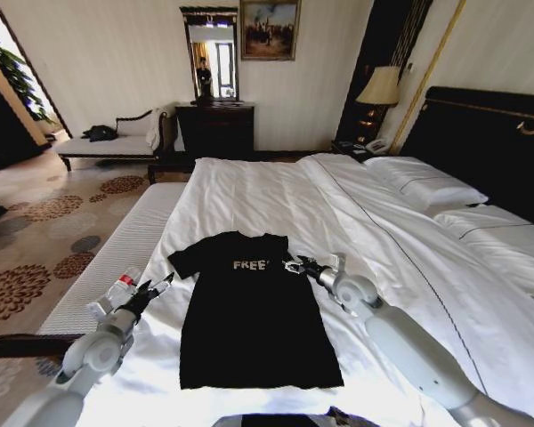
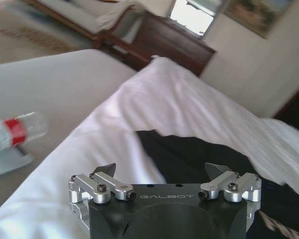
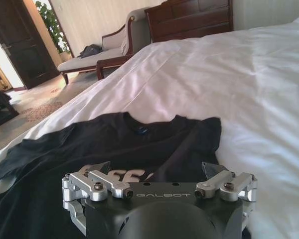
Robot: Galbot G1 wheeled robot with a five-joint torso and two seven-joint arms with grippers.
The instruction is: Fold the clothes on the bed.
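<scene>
The clothes are one black top with white "FREE" lettering, spread flat, collar toward the far side, on the white bed. My left gripper is just outside the top's left sleeve, low over the sheet. In the left wrist view the left gripper is open, with the black top ahead of it. My right gripper sits at the right sleeve. In the right wrist view the right gripper is open and holds nothing, low over the top near the lettering.
A clear bottle with a red label lies by the mattress edge beside my left arm. Pillows and a dark headboard are on the right. A chaise, a dresser and a lamp stand beyond the bed.
</scene>
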